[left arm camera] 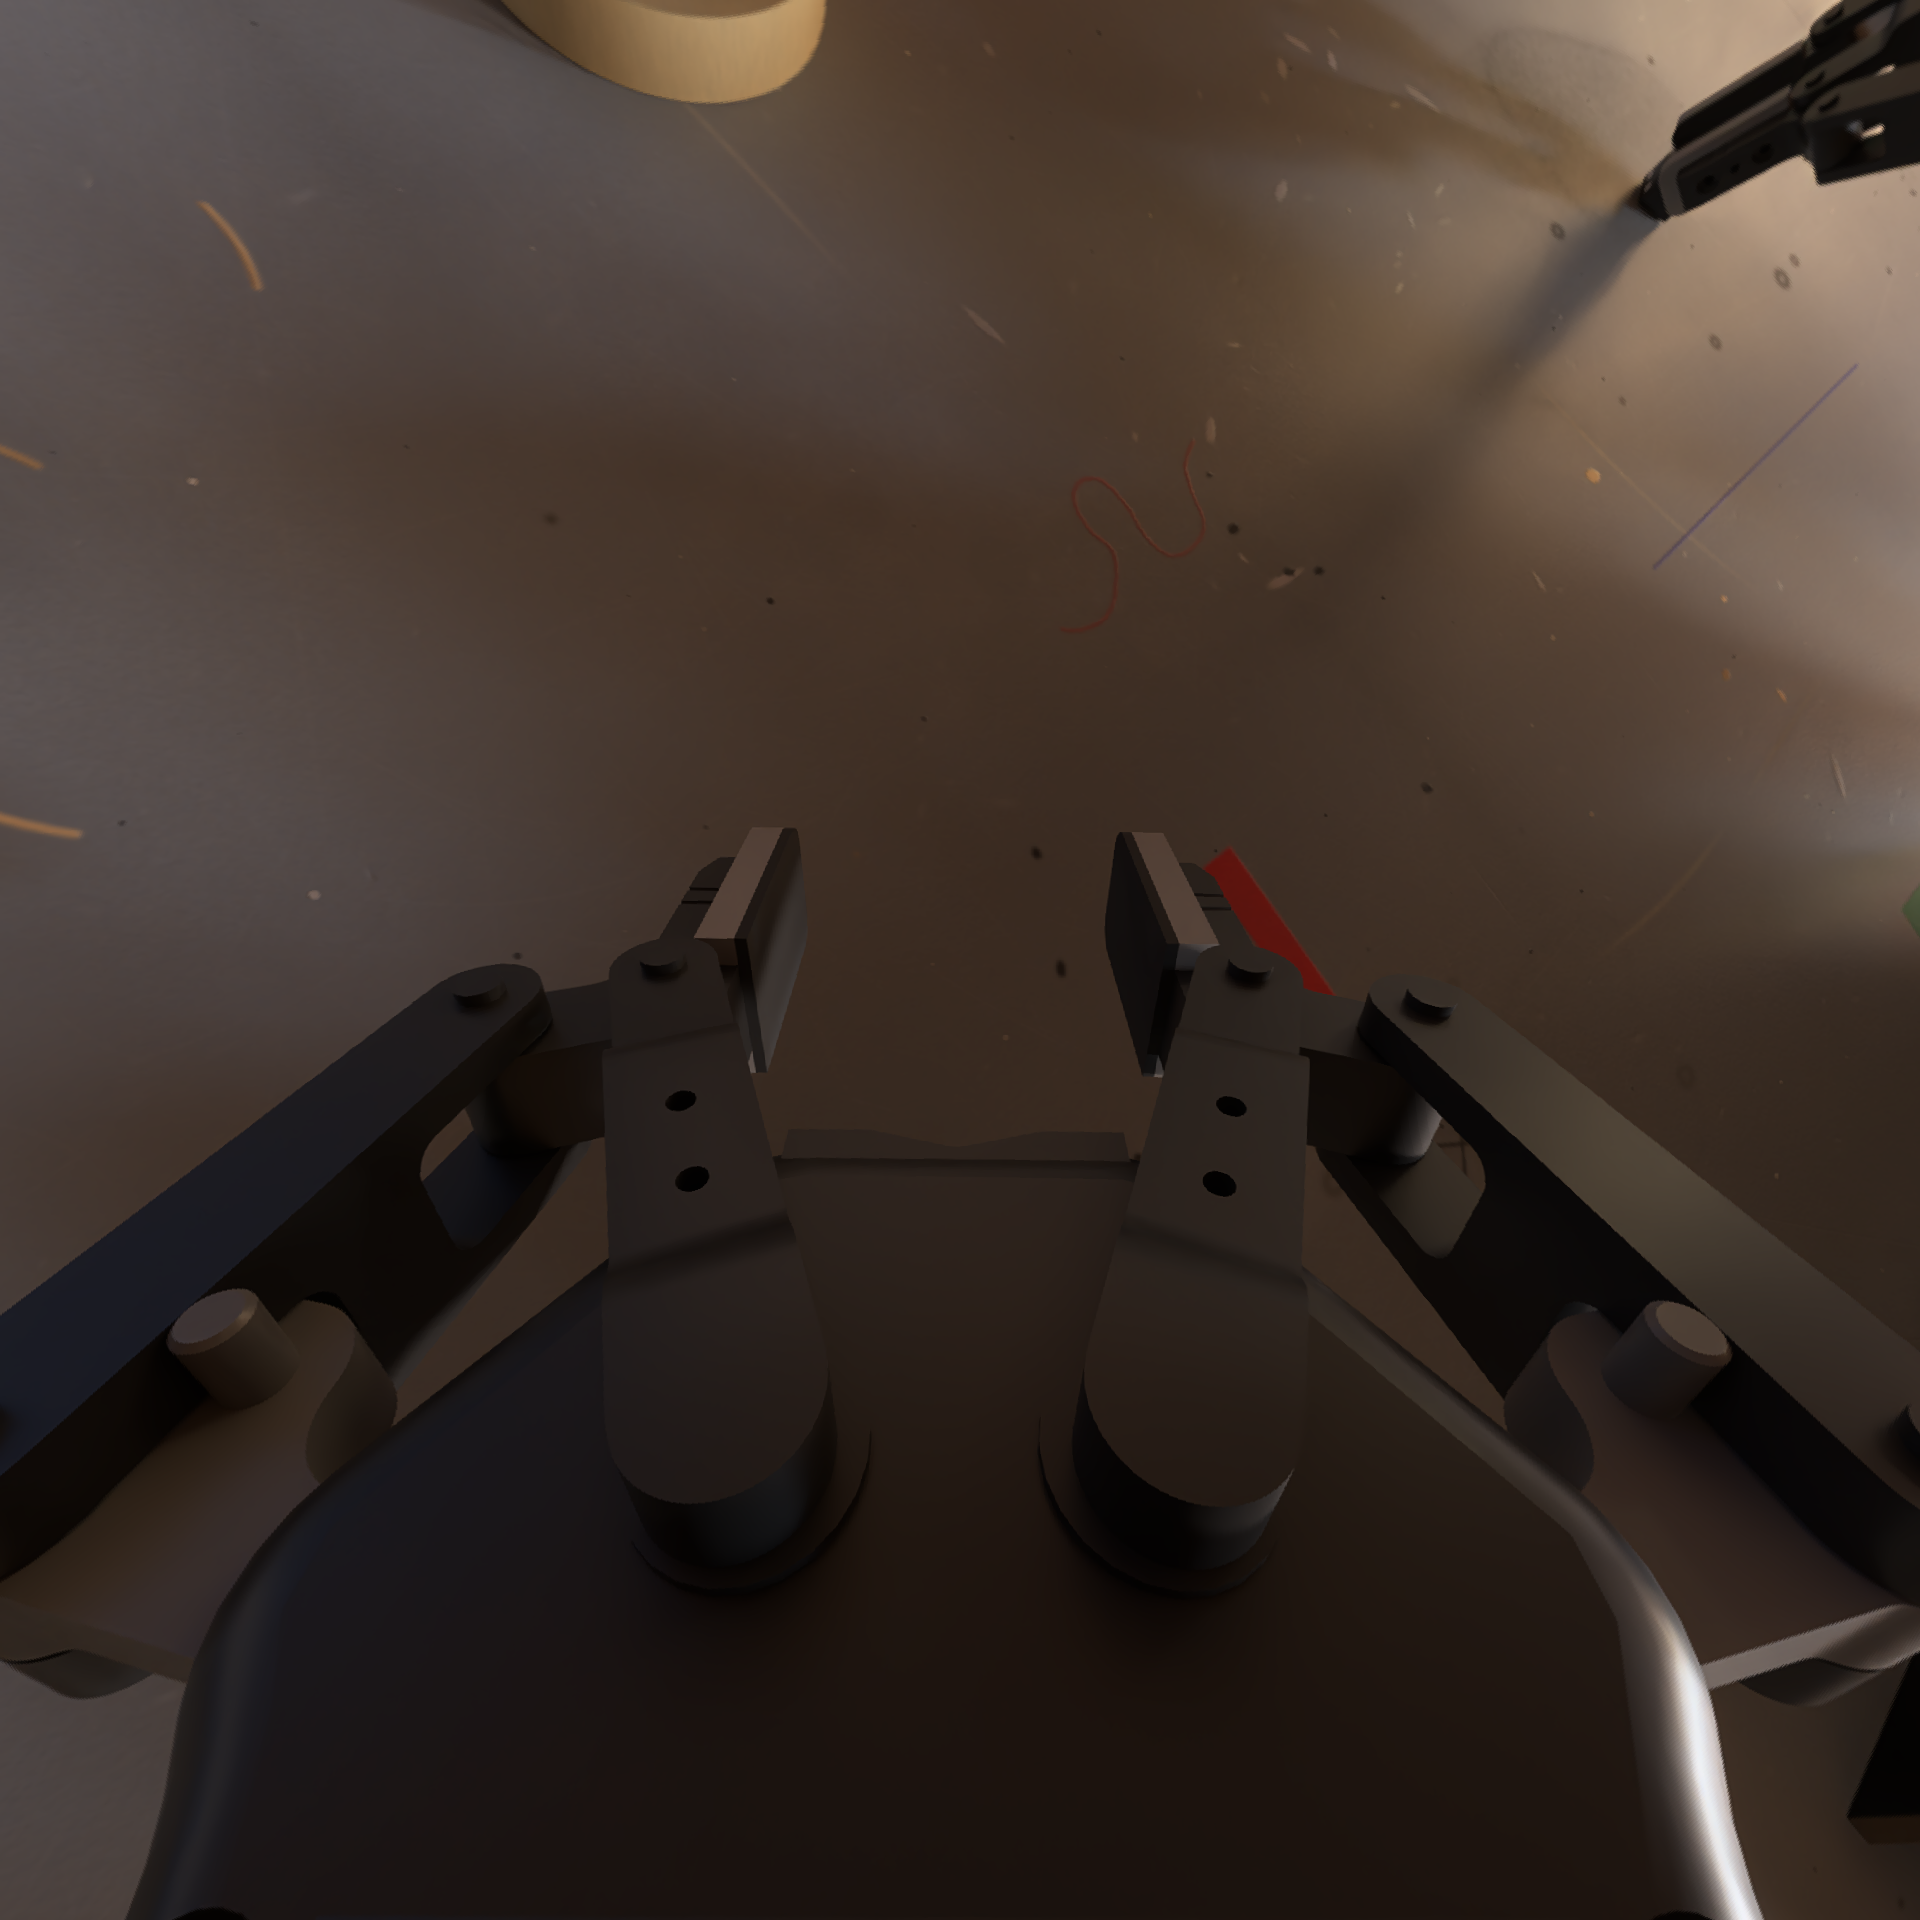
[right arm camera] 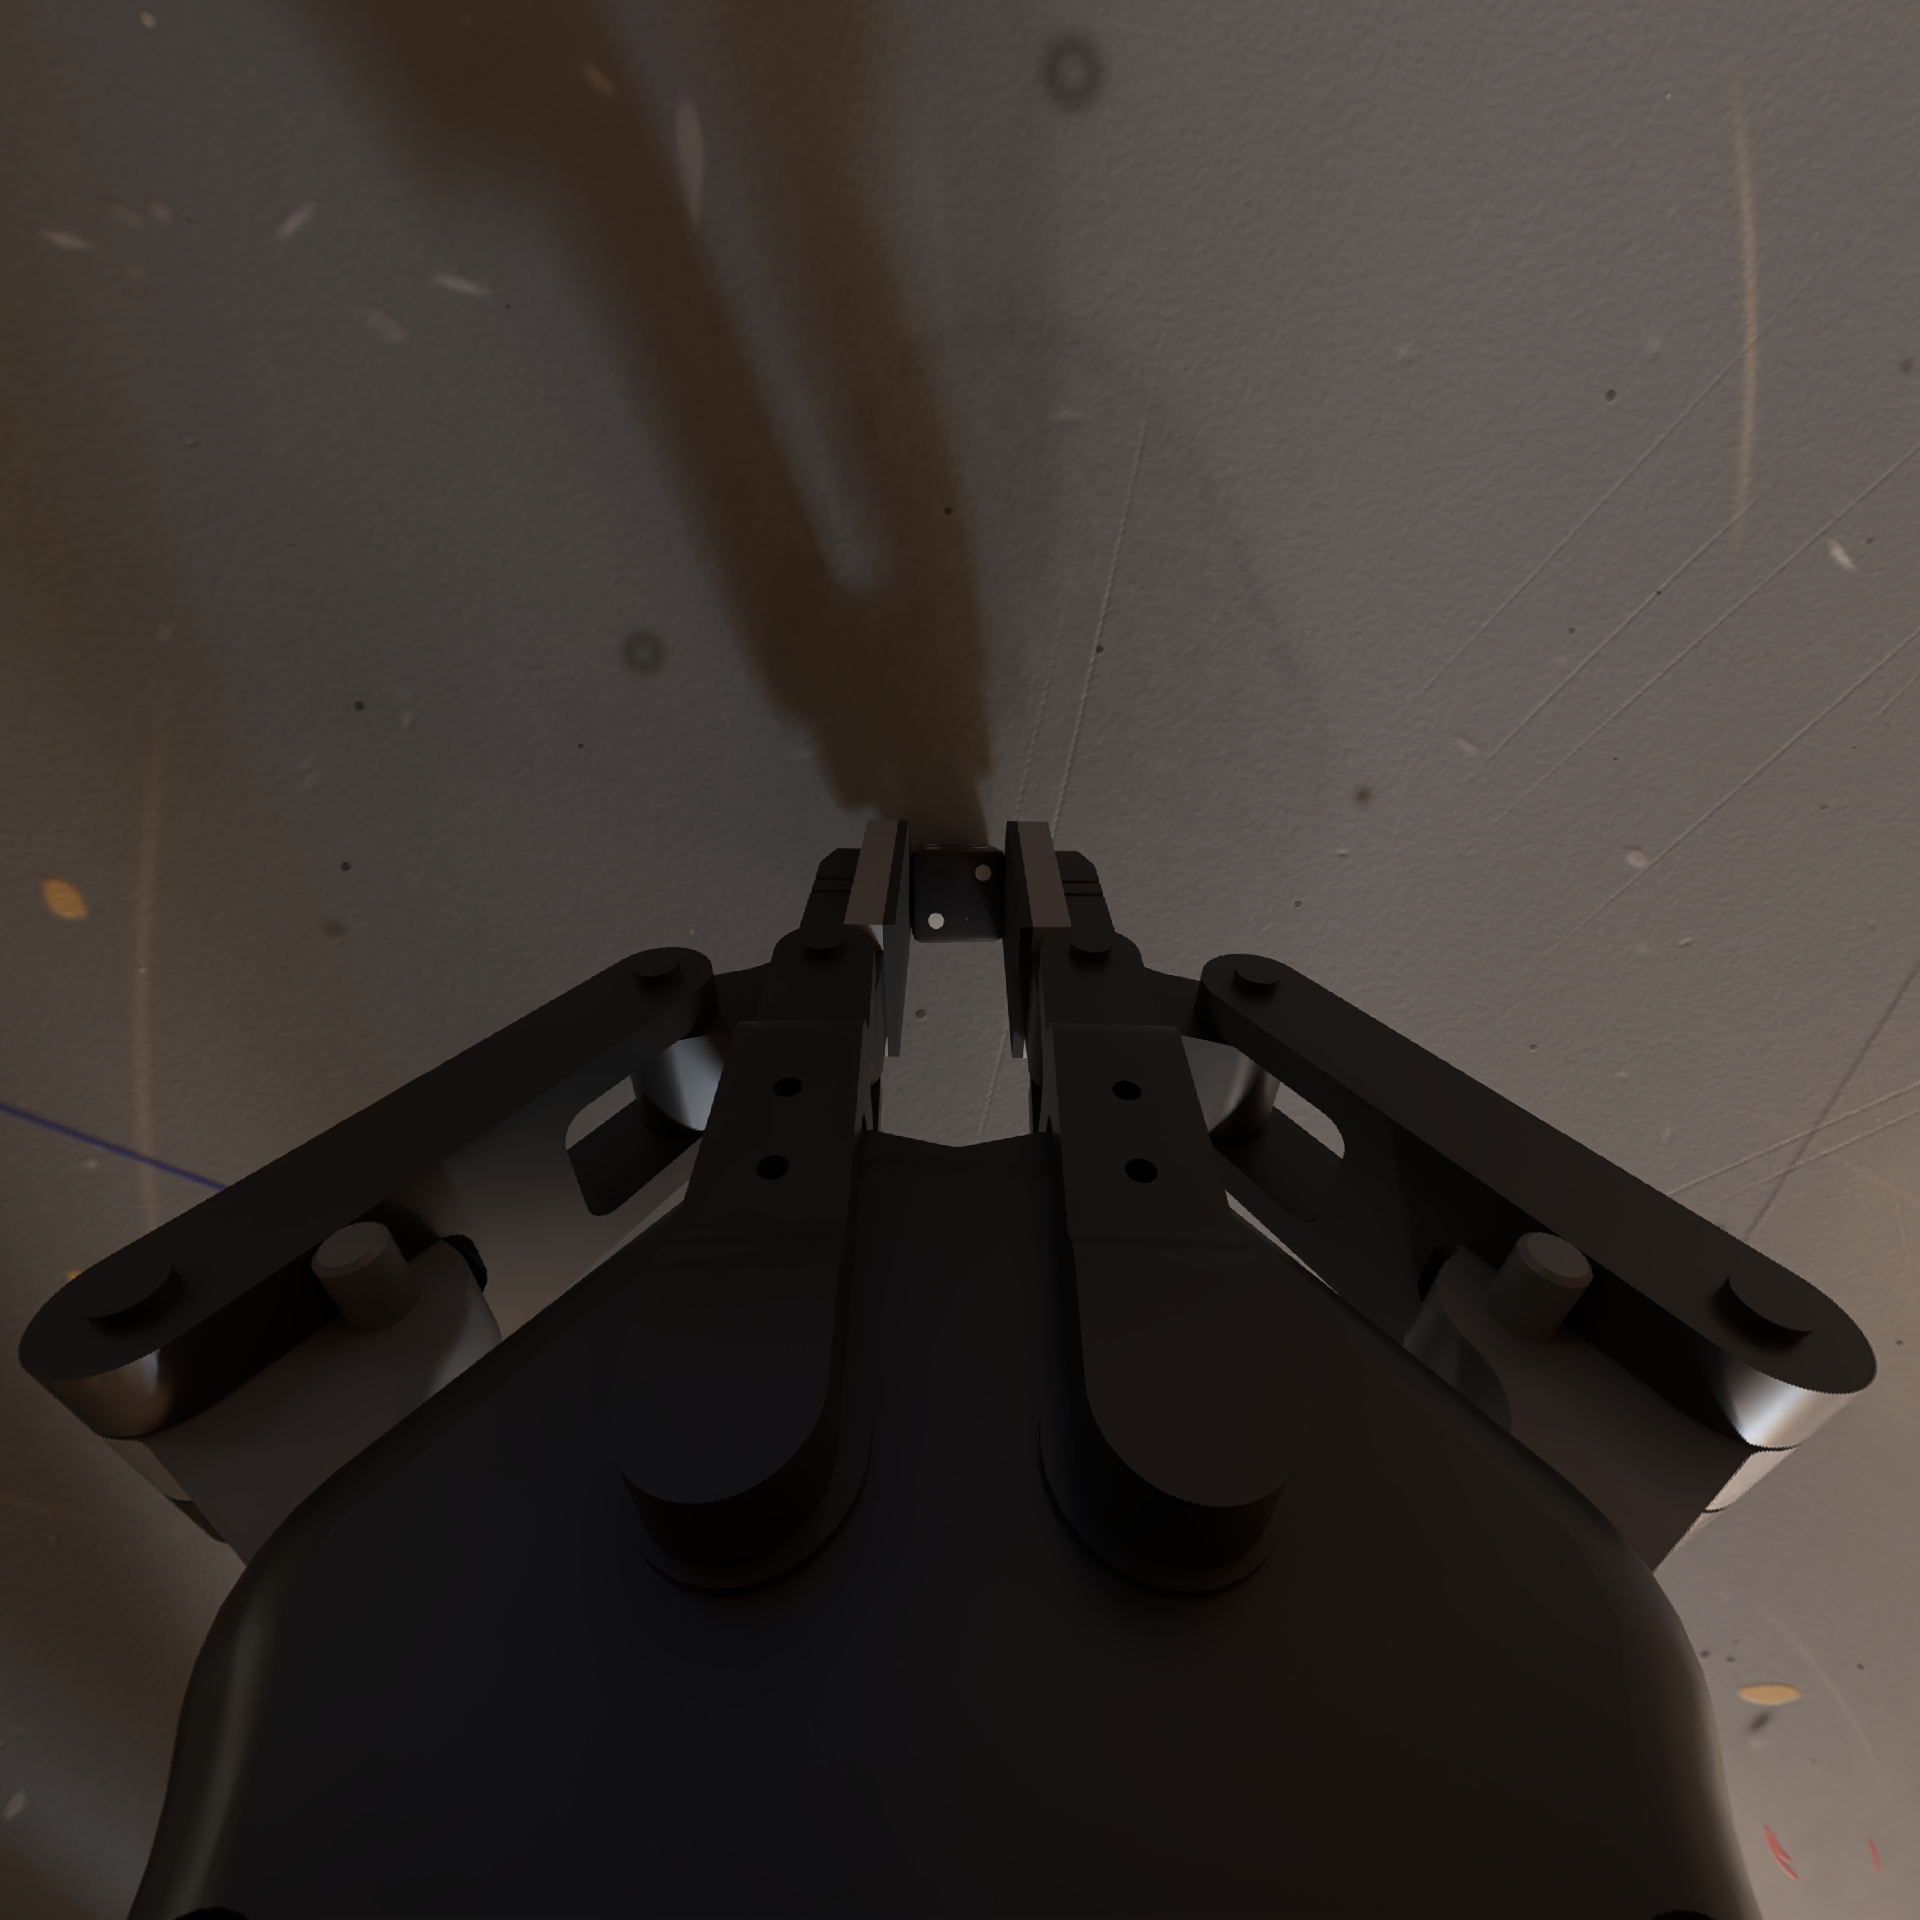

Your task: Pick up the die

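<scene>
1. Pinching a small dark die (right arm camera: 957, 896) between its 2 fingertips, the right claw (right arm camera: 957, 883) has both pads pressed flat against opposite sides of the cube.
2. The die is black or very dark grey with white pips; 2 pips show on the face turned toward the wrist camera, and a few more on the top edge are too small to count.
3. Whether the die touches the tabletop (right arm camera: 1455, 416) or sits just above it cannot be told; a long dark shadow stretches ahead of the fingertips.
4. The tabletop around the right claw is grey, scratched and speckled, with nothing else near the fingertips.
5. The left claw (left arm camera: 956, 914) is spread wide, with bare tabletop between its pads.
6. Just beyond the left claw's right finger, partly hidden by it, lies a red flat-sided object (left arm camera: 1262, 914); its full shape is not visible.
7. A green scrap (left arm camera: 1910, 906) shows at the far right edge of the left wrist view.
8. A thin red thread-like squiggle (left arm camera: 1132, 540) marks the tabletop ahead of the left claw.
9. Far ahead and left of the left claw stands a tan, rounded container (left arm camera: 675, 47), cut off by the frame; its contents cannot be seen.
10. The right claw appears far ahead to the left claw's right, tips down at the tabletop.
</scene>
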`<state>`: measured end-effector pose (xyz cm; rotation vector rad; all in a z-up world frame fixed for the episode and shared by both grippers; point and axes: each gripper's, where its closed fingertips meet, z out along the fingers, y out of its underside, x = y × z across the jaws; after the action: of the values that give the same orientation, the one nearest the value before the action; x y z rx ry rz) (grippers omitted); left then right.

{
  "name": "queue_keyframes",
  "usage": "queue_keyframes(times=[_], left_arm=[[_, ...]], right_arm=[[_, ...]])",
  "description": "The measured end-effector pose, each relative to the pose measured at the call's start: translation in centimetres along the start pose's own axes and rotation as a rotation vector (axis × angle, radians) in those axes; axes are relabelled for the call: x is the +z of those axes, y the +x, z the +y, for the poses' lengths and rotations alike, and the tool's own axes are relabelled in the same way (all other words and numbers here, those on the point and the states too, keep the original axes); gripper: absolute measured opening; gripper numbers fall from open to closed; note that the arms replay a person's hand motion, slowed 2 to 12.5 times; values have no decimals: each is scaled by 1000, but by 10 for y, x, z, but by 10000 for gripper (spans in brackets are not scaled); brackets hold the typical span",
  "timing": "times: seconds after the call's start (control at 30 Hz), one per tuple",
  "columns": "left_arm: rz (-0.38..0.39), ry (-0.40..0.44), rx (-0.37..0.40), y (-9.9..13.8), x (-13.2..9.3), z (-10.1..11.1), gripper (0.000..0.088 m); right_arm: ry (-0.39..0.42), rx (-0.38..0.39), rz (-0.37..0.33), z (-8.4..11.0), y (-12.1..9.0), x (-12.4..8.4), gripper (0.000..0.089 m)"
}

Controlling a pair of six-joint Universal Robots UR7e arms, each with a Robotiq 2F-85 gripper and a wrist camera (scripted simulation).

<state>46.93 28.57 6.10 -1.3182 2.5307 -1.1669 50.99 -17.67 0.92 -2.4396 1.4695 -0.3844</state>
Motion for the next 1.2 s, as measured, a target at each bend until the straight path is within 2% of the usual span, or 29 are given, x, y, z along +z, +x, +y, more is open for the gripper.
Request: queue_keyframes(times=[0.3, 0.43, 0.77, 0.93, 1.2], left_arm=[[0, 39, -51, -25, -9, -9, 493], [10, 64, -81, -37, -14, -13, 448], [138, 131, -217, -50, -25, -23, 409], [214, 163, -281, -52, -29, -28, 407], [352, 228, -340, -48, -42, -44, 435]], right_arm=[[70, 23, -17, -5, -15, -8, 162], [121, 39, -29, -12, -25, -17, 162], [281, 79, -125, -46, -60, -46, 162], [387, 47, -250, -78, -102, -64, 162], [538, -81, -486, -147, -200, -83, 162]])
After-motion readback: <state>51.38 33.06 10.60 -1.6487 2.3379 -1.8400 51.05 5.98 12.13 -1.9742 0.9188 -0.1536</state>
